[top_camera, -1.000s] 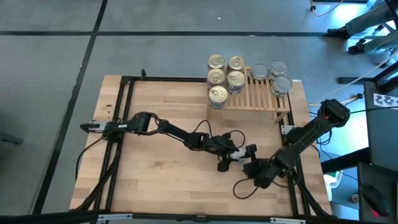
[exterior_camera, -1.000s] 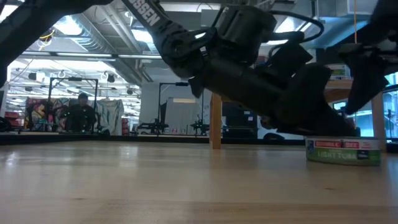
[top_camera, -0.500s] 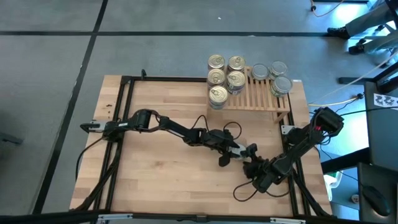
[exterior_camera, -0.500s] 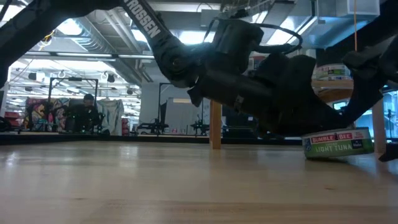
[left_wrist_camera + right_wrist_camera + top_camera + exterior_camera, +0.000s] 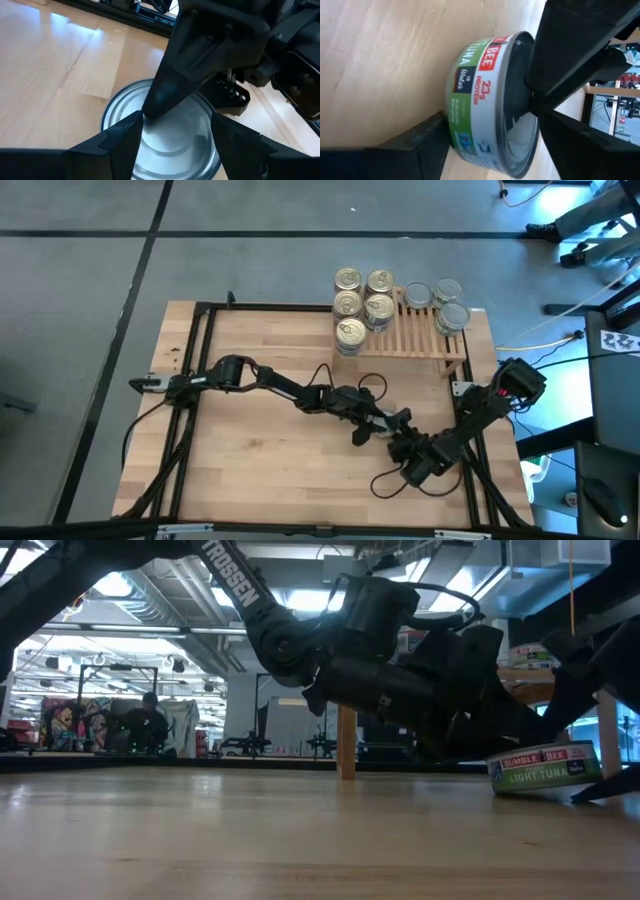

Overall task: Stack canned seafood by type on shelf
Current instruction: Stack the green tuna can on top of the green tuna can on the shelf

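Tuna can [image 5: 543, 768] tilted, one edge on the tabletop [image 5: 260, 370], well short of the shelf [image 5: 420, 332]. Left gripper [image 5: 378, 423] and right gripper [image 5: 400, 446] both part open at it from opposite sides. Other cans [image 5: 362, 302] stacked on the shelf.

Bright even overhead light, backlit dark low view.

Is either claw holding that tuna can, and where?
The right gripper is still closing on the tilted tuna can across its top and bottom faces. The left gripper is over it; grip unclear.
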Robot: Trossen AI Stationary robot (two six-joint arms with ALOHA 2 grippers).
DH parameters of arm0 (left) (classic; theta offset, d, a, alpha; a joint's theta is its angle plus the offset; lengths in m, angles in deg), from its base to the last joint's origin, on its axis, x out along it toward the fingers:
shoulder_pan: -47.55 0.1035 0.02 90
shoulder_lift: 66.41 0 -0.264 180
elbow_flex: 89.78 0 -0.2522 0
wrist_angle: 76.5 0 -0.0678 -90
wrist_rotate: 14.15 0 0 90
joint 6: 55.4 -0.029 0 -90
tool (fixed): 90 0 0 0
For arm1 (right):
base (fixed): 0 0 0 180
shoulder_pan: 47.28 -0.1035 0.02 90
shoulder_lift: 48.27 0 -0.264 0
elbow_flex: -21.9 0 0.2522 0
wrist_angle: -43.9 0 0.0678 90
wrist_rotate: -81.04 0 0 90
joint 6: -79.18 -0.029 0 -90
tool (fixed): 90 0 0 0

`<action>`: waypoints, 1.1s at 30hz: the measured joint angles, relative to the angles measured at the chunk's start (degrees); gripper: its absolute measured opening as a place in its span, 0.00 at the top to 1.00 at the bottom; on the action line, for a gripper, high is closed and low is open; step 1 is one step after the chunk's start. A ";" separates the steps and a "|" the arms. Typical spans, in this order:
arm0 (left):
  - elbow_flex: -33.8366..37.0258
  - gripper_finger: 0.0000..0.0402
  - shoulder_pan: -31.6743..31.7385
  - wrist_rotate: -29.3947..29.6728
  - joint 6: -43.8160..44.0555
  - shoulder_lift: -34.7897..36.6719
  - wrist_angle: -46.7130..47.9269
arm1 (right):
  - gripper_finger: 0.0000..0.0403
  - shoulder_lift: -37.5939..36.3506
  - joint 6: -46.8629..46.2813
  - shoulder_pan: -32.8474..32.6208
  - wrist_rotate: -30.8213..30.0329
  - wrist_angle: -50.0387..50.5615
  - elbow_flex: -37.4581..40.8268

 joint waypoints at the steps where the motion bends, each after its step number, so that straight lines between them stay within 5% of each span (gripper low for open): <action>1: 0.01 0.41 0.01 -0.01 0.16 -0.01 -0.12 | 0.30 0.30 0.02 0.30 -0.12 -0.47 0.02; 7: 0.33 0.41 -0.34 0.56 0.50 -0.13 -1.96 | 0.59 0.25 -0.42 0.19 -0.49 -0.61 0.11; 17: 0.58 0.41 -1.78 -0.61 0.53 3.78 0.10 | 0.65 -3.12 -7.98 -5.71 4.12 5.36 -4.84; 23: 0.96 0.41 -2.97 -0.03 -2.63 8.08 10.85 | 0.65 -7.28 -13.62 -9.15 10.44 16.45 -13.54; 33: 0.76 0.41 -7.15 3.57 -7.48 14.72 27.08 | 0.65 -11.26 -22.15 -9.64 8.35 36.48 -28.35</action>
